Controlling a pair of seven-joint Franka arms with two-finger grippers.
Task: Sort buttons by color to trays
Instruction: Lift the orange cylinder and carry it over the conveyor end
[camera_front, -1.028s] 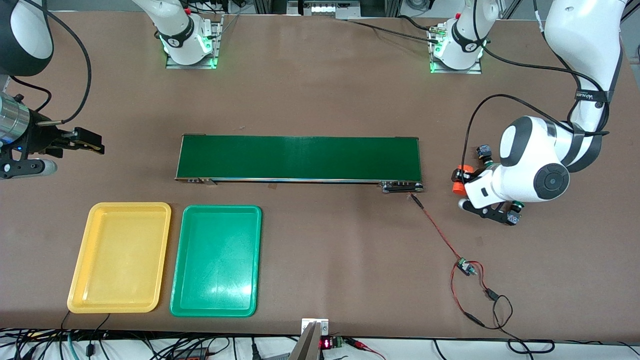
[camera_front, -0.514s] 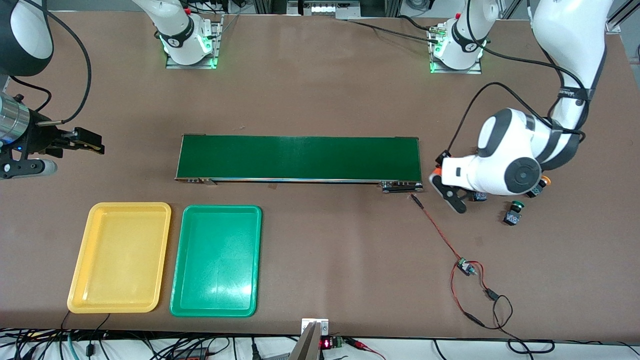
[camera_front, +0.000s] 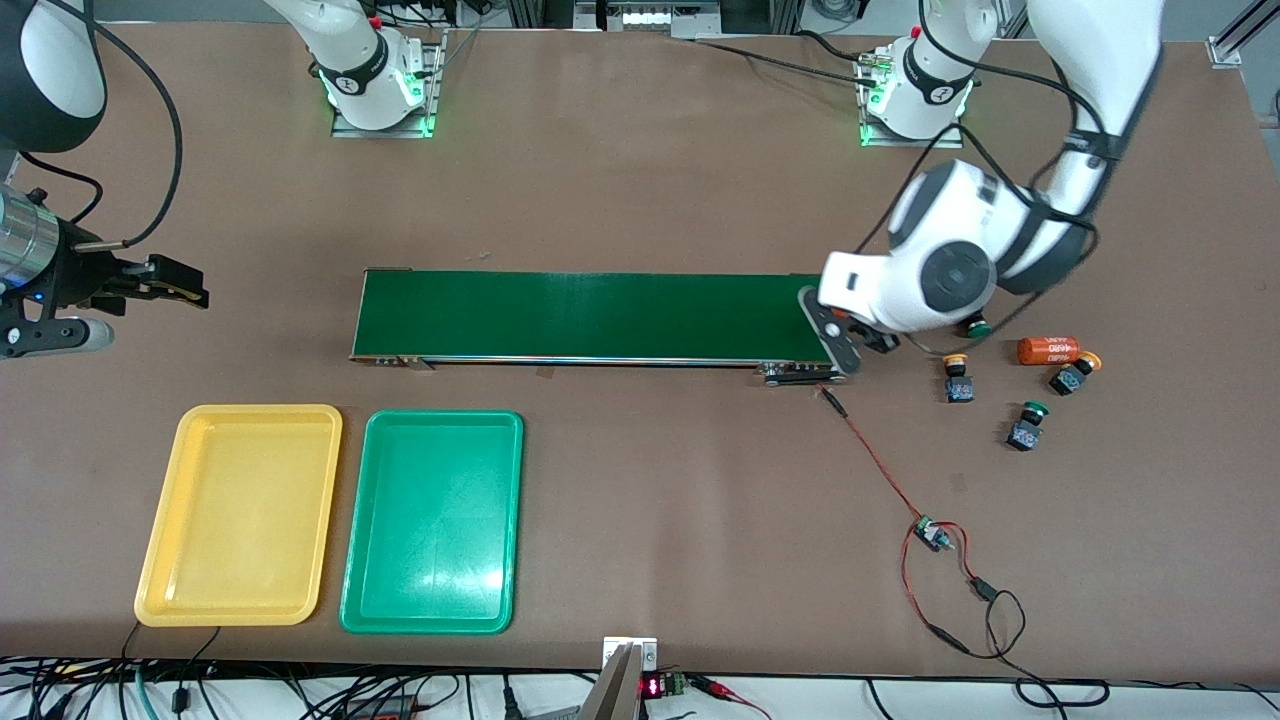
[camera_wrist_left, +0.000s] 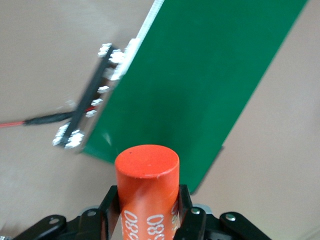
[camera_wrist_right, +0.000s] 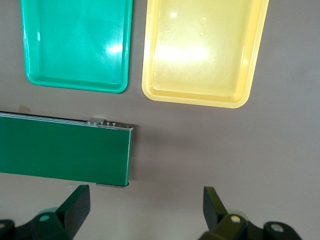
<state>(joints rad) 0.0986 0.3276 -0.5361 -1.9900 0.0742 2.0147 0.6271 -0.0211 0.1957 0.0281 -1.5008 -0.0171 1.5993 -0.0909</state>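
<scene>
Peeking from under left arm (camera_front: 930, 270): one green button (camera_front: 978, 327).

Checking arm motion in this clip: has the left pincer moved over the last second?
Yes. The left pincer, shut on an orange cylinder, travelled from above the buttons to the conveyor belt's end.

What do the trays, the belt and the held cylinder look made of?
Yellow tray and green tray: likely moulded plastic, glossy, with bright glare spots and rounded rims. Belt: smooth dark-green sheet, perhaps rubber or PVC, faint sheen, metal end fittings. Orange cylinder in the left gripper: matte, uniform colour, white print; plastic or painted, unclear.
</scene>
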